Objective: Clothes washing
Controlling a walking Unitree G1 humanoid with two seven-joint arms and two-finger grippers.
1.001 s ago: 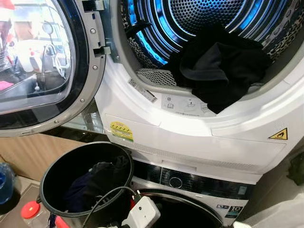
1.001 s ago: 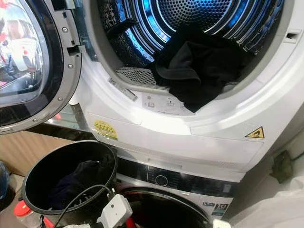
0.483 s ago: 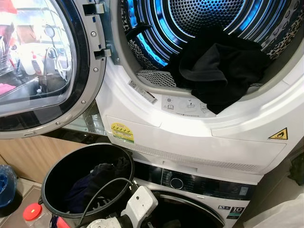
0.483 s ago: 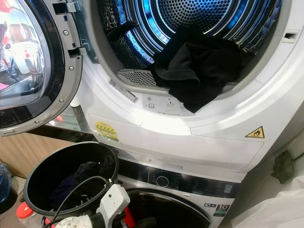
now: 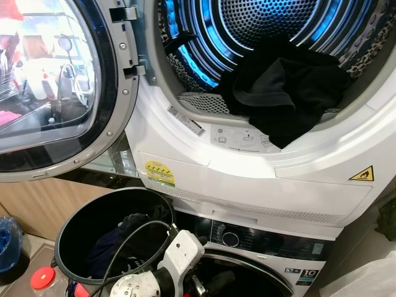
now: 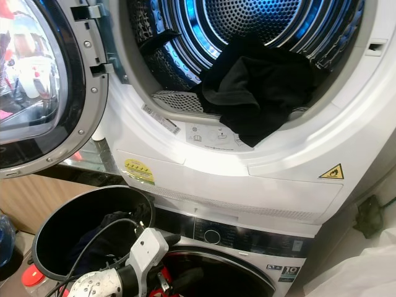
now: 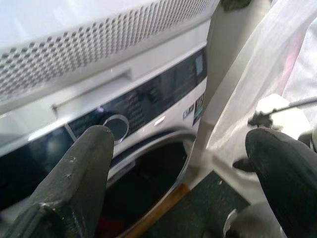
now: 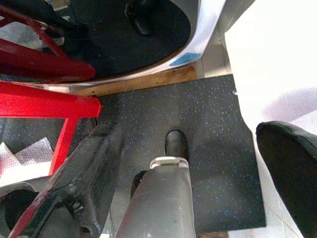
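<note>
A black garment [image 5: 284, 93] lies in the open upper drum [image 5: 204, 37], lit blue, and hangs over its front rim. The round door [image 5: 55, 86] stands swung open to the left. Below left is a black bucket [image 5: 62, 241] with dark clothes [image 5: 117, 241] in it. My left gripper [image 7: 183, 141] is low beside the bucket, open and holding nothing. It faces the lower machine's control knob [image 7: 116, 128]. My right gripper [image 8: 195, 131] hangs open over the floor.
The lower machine's dark porthole [image 5: 247, 278] sits under its control panel [image 5: 260, 241]. A red-capped bottle [image 5: 42, 277] and a blue object [image 5: 7, 238] stand left of the bucket. White fabric [image 5: 365, 278] lies at the right. A red frame [image 8: 44, 104] stands on the dark mat [image 8: 208, 148].
My left arm has risen from the bottom edge beside the bucket, toward the lower machine. The garment and the bucket have not moved.
</note>
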